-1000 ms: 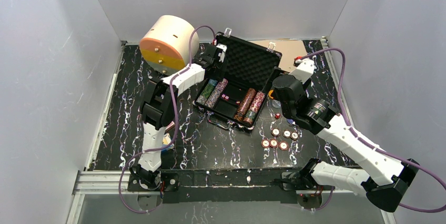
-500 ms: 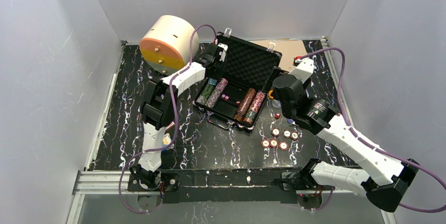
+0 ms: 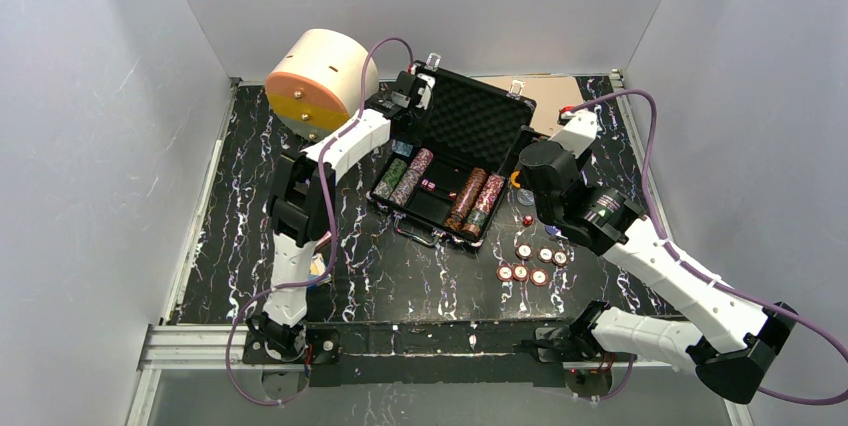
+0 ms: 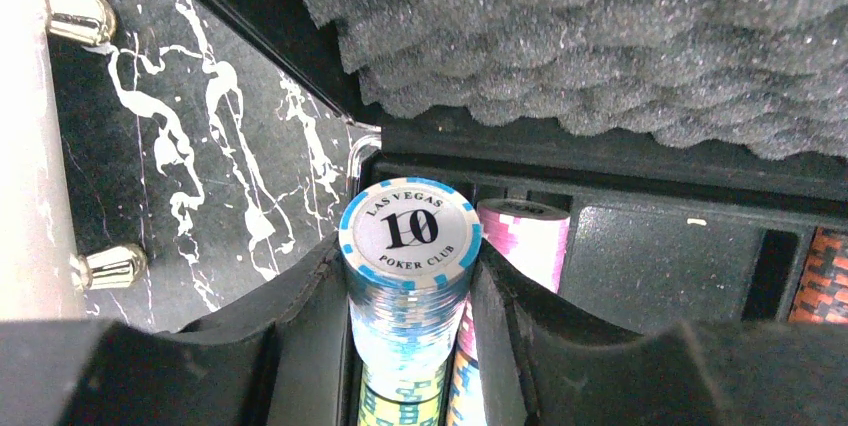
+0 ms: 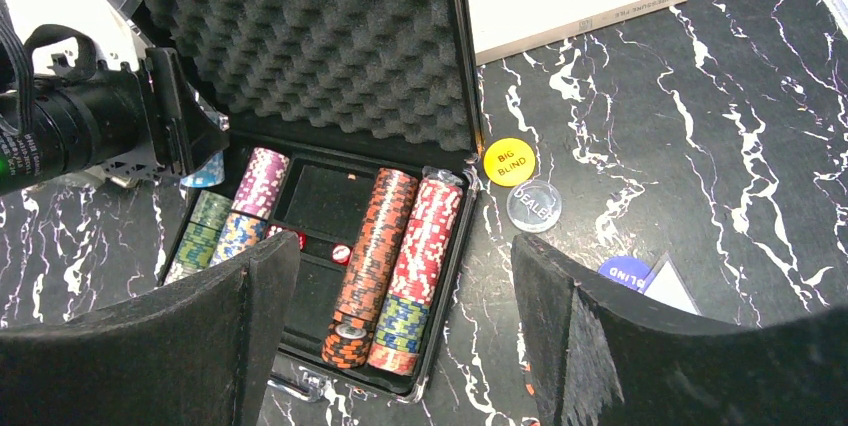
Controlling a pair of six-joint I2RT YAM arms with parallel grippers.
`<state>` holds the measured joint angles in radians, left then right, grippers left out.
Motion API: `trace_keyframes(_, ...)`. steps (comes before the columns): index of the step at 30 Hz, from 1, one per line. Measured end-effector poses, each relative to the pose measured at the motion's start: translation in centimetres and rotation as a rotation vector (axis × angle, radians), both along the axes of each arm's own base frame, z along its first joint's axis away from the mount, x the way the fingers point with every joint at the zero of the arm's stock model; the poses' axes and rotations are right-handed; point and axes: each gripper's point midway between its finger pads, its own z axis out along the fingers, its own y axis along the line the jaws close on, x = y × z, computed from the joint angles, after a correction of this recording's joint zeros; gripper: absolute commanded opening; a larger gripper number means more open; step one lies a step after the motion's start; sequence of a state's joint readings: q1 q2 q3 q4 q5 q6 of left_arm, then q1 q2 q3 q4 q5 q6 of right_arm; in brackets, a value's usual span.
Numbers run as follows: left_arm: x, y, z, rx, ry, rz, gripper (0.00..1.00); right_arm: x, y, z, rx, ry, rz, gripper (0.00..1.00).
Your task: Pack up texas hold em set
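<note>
Far left, the cream cylinder (image 3: 318, 81) sat at the back of the table. Beside it, the left gripper (image 4: 408, 261) was clamped on a stack of blue chips (image 4: 408, 231) at the left end of the open briefcase (image 3: 478, 118), whose foam lid stood up behind full chip rows. The right gripper (image 5: 405, 266) hung wide open and empty over the case's right end. Loose chips (image 3: 530, 264) lay on the table right of the case.

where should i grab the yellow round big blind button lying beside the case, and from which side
Pinch the yellow round big blind button by its thin rim, straight down from above: it lies flat on the black marbled table. Probably far edge to near edge, since the black foam-lined case crowds its left and the clear round dealer button its near right.
</note>
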<state>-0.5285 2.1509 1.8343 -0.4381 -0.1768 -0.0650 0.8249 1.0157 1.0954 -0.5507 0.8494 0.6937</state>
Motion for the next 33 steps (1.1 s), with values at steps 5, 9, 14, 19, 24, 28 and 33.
trace_keyframes(5,-1.1,0.2,-0.8,0.034,0.046,-0.016,0.03,0.0,0.0,0.0,-0.002,0.0,0.0,0.86)
trace_keyframes(9,-1.2,-0.2,-1.9,0.048,0.063,-0.027,0.03,0.0,0.0,0.0,-0.003,0.0,0.001,0.86)
trace_keyframes(14,-1.0,-0.4,-2.4,0.055,0.06,-0.028,0.05,0.0,0.0,0.0,-0.003,0.0,0.0,0.86)
trace_keyframes(19,-1.0,-0.3,-2.5,0.062,0.058,-0.033,0.22,0.0,0.0,0.0,-0.005,0.0,0.001,0.86)
trace_keyframes(24,-0.9,-0.2,-2.5,0.075,0.054,-0.039,0.44,0.0,0.0,0.0,-0.007,0.0,0.002,0.86)
trace_keyframes(28,-1.1,0.0,-2.6,0.09,0.058,-0.044,0.57,0.0,0.0,0.0,-0.009,0.001,0.002,0.86)
trace_keyframes(33,-1.1,0.8,-2.8,0.11,0.067,-0.027,0.68,0.0,0.0,0.0,-0.011,0.001,0.003,0.86)
